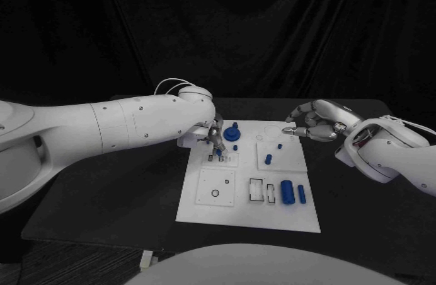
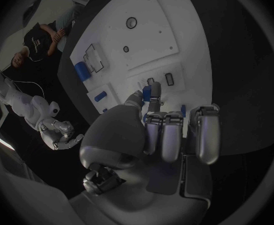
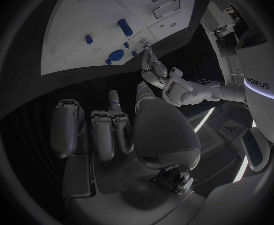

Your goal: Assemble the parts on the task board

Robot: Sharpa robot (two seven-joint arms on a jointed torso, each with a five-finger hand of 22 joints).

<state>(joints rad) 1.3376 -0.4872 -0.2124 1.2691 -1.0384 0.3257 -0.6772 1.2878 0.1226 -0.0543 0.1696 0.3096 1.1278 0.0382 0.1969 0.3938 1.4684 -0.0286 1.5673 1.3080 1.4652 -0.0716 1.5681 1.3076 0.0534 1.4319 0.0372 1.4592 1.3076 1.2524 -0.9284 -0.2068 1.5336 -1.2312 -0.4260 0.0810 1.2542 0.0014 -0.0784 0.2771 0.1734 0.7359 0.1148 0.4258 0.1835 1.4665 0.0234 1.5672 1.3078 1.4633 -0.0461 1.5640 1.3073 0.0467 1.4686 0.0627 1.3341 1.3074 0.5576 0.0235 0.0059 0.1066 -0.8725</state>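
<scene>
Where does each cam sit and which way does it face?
Head view: on the robot's head, looking down at the task board; both arms enter, left hand over the board, right hand beside it.
Left wrist view: behind the left hand, facing the board; a small blue part at its fingertips.
Right wrist view: behind the right hand, facing the board's edge.
Shared: all show the board; the right wrist view also catches the left hand.

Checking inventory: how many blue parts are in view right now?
7. Large cylinder, thin cylinder front right; two pegs mid right; gear and small peg at back; one part in the left robot hand; others may be hidden.
</scene>
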